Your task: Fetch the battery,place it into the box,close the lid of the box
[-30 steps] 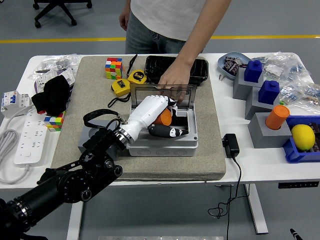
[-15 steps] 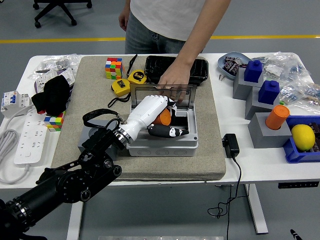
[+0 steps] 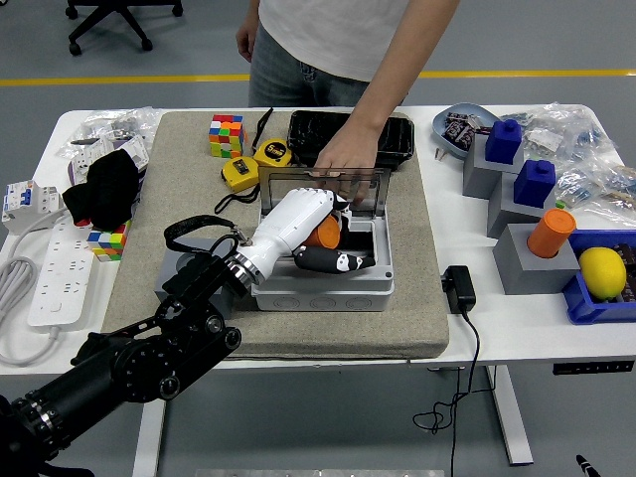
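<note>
Change since a moment ago: almost nothing; the left hand (image 3: pixel 316 231) sits in the same spot over the box, and the person's hand has not shifted either.

Near edge: the black left arm (image 3: pixel 149 358) comes up from the lower left corner and crosses the front lip of the grey mat (image 3: pixel 417 328).

Left hand: white-shelled, reaching into the open grey box (image 3: pixel 323 290), dark fingers (image 3: pixel 333 262) curled round an orange battery (image 3: pixel 324 234) (a good part of the orange shows between shell and fingers).

Battery: inside the box mouth, toward its left side, apparently not yet let go.

Lid: the clear lid (image 3: pixel 370 186) stands upright at the back of the box, with the person's hand (image 3: pixel 343 159) resting on its top edge.

Step in hand: setting the battery down. Done well, I'd say, the hand lowers until the battery lies on the box floor, spreads its fingers, then lifts straight up and back.

Edges and room: the box walls crowd the hand on the left and front; the right half of the box looks freer. Withdrawal toward the near-left looks open, though a black strap (image 3: pixel 194 231) lies just beside the wrist.

Beyond: yellow tape measures (image 3: pixel 248 164), a colour cube (image 3: pixel 226 134) and a black tray (image 3: pixel 397 134) sit behind the lid, so it must swing forward, not back.

Right arm: not visible.
</note>
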`<state>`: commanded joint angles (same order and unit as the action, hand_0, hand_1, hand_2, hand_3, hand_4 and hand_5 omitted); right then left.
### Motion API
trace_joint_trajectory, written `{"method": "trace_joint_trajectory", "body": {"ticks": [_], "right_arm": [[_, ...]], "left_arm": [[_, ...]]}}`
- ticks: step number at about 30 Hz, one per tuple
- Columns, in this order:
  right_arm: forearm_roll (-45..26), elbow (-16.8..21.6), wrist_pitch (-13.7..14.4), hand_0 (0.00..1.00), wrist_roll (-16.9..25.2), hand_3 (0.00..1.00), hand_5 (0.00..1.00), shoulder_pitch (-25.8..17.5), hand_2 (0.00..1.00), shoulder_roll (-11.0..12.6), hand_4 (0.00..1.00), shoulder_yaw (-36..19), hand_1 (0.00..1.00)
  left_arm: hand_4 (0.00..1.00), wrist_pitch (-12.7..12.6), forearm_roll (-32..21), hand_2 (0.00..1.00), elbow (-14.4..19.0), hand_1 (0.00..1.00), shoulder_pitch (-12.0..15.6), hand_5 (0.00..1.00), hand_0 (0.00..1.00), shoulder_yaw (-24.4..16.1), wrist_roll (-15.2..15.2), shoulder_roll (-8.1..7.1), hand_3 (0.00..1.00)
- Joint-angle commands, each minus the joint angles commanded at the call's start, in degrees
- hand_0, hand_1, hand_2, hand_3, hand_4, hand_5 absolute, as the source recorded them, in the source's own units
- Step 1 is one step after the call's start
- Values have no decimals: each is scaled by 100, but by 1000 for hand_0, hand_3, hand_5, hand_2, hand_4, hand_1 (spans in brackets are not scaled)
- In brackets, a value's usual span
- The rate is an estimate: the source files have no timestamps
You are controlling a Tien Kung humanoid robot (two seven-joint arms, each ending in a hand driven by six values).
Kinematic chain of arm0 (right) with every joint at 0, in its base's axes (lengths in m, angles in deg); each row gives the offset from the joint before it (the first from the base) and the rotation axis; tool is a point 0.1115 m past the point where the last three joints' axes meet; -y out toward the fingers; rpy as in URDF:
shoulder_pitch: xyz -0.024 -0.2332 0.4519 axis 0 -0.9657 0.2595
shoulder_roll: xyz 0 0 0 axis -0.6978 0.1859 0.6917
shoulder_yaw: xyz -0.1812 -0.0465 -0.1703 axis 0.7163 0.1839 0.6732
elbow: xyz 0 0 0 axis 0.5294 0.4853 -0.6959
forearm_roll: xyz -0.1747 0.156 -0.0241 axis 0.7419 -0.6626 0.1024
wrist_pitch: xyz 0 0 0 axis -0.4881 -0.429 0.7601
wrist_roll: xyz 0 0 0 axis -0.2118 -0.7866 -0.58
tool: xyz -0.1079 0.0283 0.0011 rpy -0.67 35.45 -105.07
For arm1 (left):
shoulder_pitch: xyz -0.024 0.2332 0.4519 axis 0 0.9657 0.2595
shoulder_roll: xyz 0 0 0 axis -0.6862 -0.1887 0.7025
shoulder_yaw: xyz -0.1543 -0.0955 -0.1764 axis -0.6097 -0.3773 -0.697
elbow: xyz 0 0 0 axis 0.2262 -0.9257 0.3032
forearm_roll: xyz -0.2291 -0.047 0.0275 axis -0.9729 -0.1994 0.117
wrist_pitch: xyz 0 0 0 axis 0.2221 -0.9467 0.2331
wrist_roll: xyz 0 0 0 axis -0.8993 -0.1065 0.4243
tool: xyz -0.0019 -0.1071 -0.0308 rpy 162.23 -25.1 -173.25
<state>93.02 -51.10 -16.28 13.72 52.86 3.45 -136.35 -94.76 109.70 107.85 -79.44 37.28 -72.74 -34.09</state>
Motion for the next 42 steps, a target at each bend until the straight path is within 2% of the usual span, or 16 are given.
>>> {"method": "trace_joint_trajectory", "body": {"ticks": [2, 3, 8, 9, 14, 15, 20, 21, 26, 27, 32, 33, 35, 38, 39, 42], "right_arm": [[-1, 0, -2, 968, 0, 806, 998, -2, 800, -1, 998, 1, 851], [0, 0, -3, 967, 0, 806, 998, -4, 797, -1, 998, 0, 848], [-7, 0, -8, 967, 4, 806, 998, -8, 797, -4, 998, 2, 848], [-6, 0, -8, 965, 3, 806, 998, -7, 798, -4, 998, 1, 847], [-11, 0, -11, 965, 5, 806, 998, -3, 798, -2, 998, 5, 847], [-13, 0, -11, 962, 7, 805, 998, -2, 796, -1, 998, 7, 846], [-16, 0, -13, 962, 9, 805, 998, -2, 796, -1, 998, 2, 846], [-14, 0, -14, 959, 7, 806, 998, -4, 796, -2, 998, -1, 844], [-25, 0, -16, 959, 12, 806, 998, -6, 796, -3, 998, 5, 844], [-26, 0, -18, 953, 11, 805, 998, -6, 795, -3, 998, 7, 841], [-17, 0, -19, 953, 10, 805, 998, -6, 795, -4, 998, 3, 841], [-11, 0, -19, 952, 9, 805, 998, -6, 795, -5, 998, -4, 840], [-14, 0, -19, 952, 9, 805, 998, -7, 795, -6, 998, -4, 840], [-15, 0, -17, 952, 9, 805, 998, -7, 795, -7, 998, -8, 840], [-17, 0, -17, 952, 11, 805, 998, -8, 794, -6, 998, -7, 839], [-18, 0, -16, 952, 12, 805, 998, -14, 794, -7, 998, -10, 839]], "left_arm": [[998, 14, 9, 113, 3, 28, 0, 490, 127, -12, -14, -3, 253], [998, 19, 15, 225, 1, 169, -1, 497, 241, -18, -21, -4, 411], [998, 20, 41, 225, -14, 169, 6, 497, 241, -37, -33, -8, 411], [998, 21, 47, 283, -17, 260, 6, 508, 308, -37, -31, -9, 432], [998, 38, 92, 283, -33, 260, 1, 508, 308, -55, -12, -7, 432], [998, 42, 97, 402, -35, 389, -1, 518, 397, -56, -9, -9, 468], [998, 50, 126, 402, -40, 389, -2, 518, 397, -61, 5, -13, 468], [998, 45, 140, 464, -36, 501, 0, 533, 481, -63, 6, -15, 501], [998, 81, 172, 464, -25, 501, -1, 533, 481, -85, 28, -20, 501], [998, 83, 176, 564, -21, 656, 0, 538, 581, -93, 29, -21, 524], [998, 55, 187, 564, 16, 656, 11, 538, 581, -123, 37, -41, 524], [998, 51, 190, 555, 38, 665, 16, 564, 614, -124, 37, -49, 533], [998, 37, 197, 555, 84, 665, 30, 564, 614, -126, 34, -63, 533], [998, 7, 211, 555, 259, 665, 73, 564, 614, -109, 20, -116, 533], [998, -13, 220, 492, 316, 559, 84, 581, 598, -97, 12, -135, 527], [998, -125, 217, 492, 570, 559, 132, 581, 598, -56, -54, -213, 527]]}}
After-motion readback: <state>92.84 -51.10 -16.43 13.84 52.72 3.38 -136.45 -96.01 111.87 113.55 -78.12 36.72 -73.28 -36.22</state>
